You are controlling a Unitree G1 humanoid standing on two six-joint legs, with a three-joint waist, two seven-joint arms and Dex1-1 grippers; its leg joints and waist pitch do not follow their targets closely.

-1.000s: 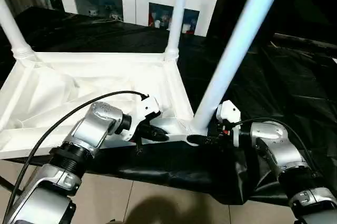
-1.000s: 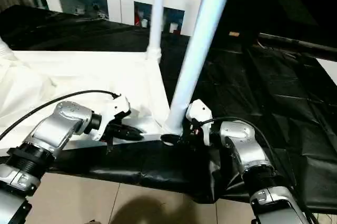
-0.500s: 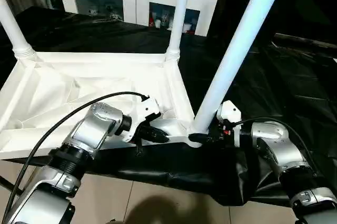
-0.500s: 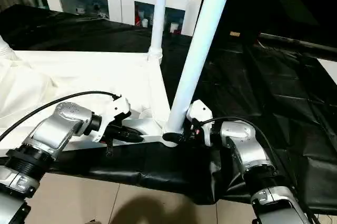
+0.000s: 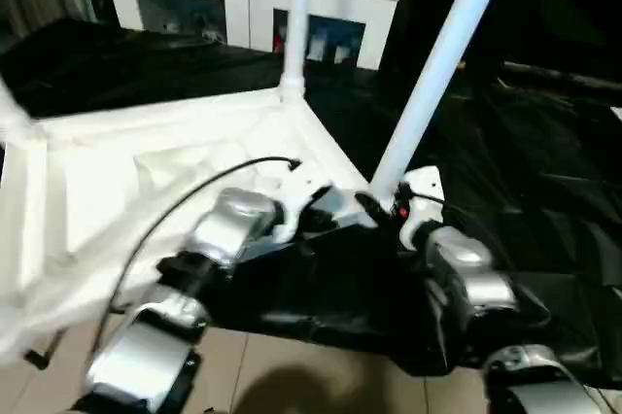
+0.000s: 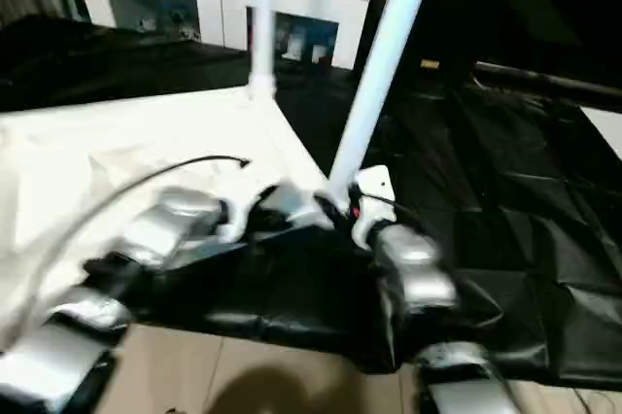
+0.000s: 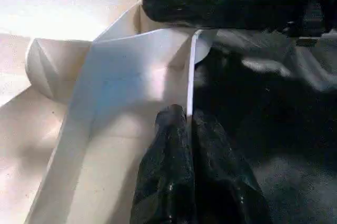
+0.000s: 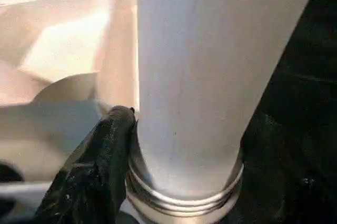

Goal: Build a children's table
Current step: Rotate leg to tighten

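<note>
black sheeting covers the work surface (image 5: 544,190), and a white cabinet with glass doors (image 5: 243,6) stands beyond its far edge. the children's table (image 5: 126,181) lies upside down on the surface, ribbed underside up, one corner set well back from the surface's near edge between the two grippers. three tube legs rise from corner sockets: the near leg (image 5: 437,64) by that corner, the far leg (image 5: 296,16) toward the cabinet, and a blurred third leg (image 5: 12,108) toward the surface's left edge. whether a fourth is fitted i cannot tell, so by my reading the build is well along but not shown finished, and turning it upright is left.

the left end effector (image 7: 187,124) is clenched on the table's thin side wall near the corner socket, fingers (image 7: 168,145) pressed either side of the rim. the right end effector (image 8: 131,124) sits at the base of the near leg, one black finger (image 8: 100,161) touching the leg's ringed collar; whether it grips or rests there i cannot tell.

the head views give the whole layout but blur the contacts. the left wrist view shows the pinch on the wall, and the right wrist view shows the collar's rings at the socket.
</note>
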